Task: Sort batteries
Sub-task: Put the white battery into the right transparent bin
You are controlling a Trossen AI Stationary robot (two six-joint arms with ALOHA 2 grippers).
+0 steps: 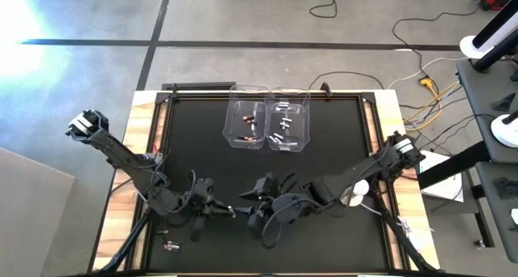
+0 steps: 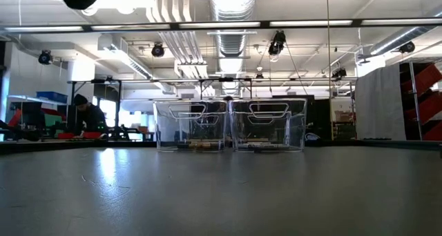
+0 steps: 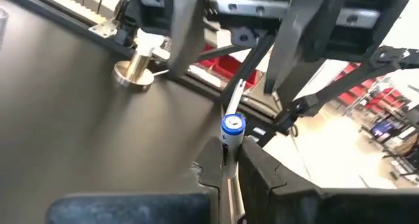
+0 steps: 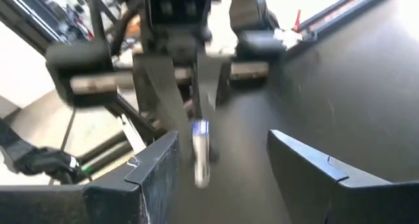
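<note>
batteries are being sorted on a dark table seen from above. two clear bins (image 1: 267, 123) sit side by side at the far edge, with dark reddish cells in the left one and silver-white cells in the right one. both arms meet near the front middle. the left gripper (image 1: 229, 210) and the right gripper (image 1: 247, 198) face each other, tips close together. a loose battery (image 1: 171, 246) lies near the front left corner, well apart from both.

low view, level with the table: the two bins (image 2: 228, 125) show, with a person at a bench in the room behind. part of a dark gripper is in sight at the top left edge.

left wrist view: the left gripper (image 3: 230, 160) is pressed together, pinching a silver-white battery (image 3: 232, 129) with a blue end. its long axis points straight out from the tips toward the right arm.

right wrist view: the right gripper (image 4: 222, 157) is spread, its fingers either side of that battery (image 4: 201, 152) without touching. the cell lies lengthwise between them, so a handover looks ready for closing.
</note>
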